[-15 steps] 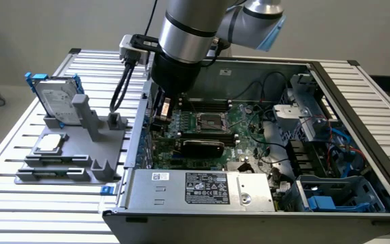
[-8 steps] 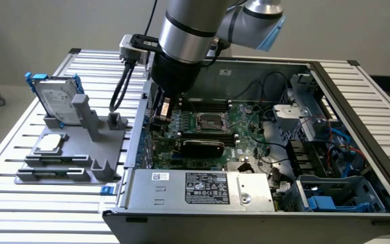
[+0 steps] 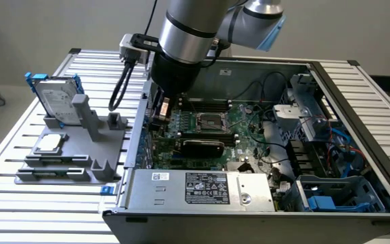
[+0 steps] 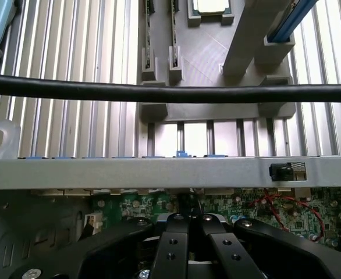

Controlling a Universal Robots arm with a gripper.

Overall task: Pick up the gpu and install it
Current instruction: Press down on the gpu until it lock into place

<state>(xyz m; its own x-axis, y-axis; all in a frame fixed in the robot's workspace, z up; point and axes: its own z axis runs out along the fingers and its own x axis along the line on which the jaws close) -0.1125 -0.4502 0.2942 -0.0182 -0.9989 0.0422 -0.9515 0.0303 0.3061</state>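
Nearest, the grey power supply (image 3: 202, 187) lies across the front of the open case. Just behind it the gpu (image 3: 202, 147) stands on the motherboard (image 3: 249, 127), glossy black shroud outward, apparently seated. From the gpu, the hand (image 3: 160, 116) hangs at about ten o'clock by the case wall, apart from the card. It is clenched on nothing. The card looks light and stiff but fragile, its shroud likely slippery. The bare board edges are the better hold, not the cooler.
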